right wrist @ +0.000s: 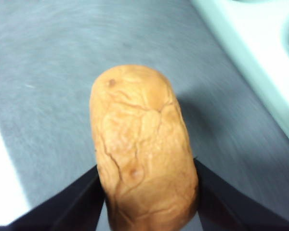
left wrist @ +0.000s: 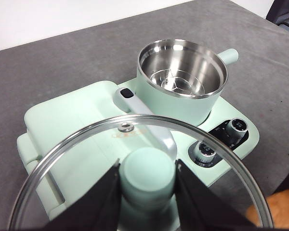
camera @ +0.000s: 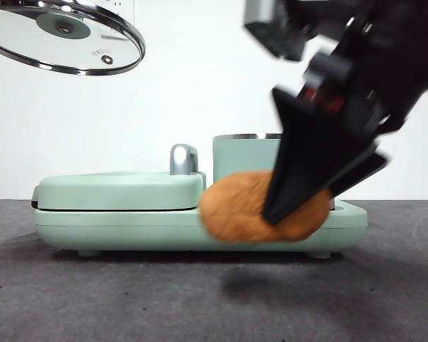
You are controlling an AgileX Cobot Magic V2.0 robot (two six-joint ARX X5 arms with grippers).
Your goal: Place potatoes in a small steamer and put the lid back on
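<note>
The orange-brown potato with cracked skin hangs above the table in front of the appliance, clamped in my right gripper; it also shows in the right wrist view between the jaws. The small mint-green steamer stands open and empty on the appliance, its steel rim showing behind the potato. My left gripper is shut on the mint-green knob of the glass lid and holds it high at the upper left of the front view.
The flat mint-green grill plate with a chrome handle sits left of the pot on the same base. Control knobs are on the base's front. Grey table surface lies in front.
</note>
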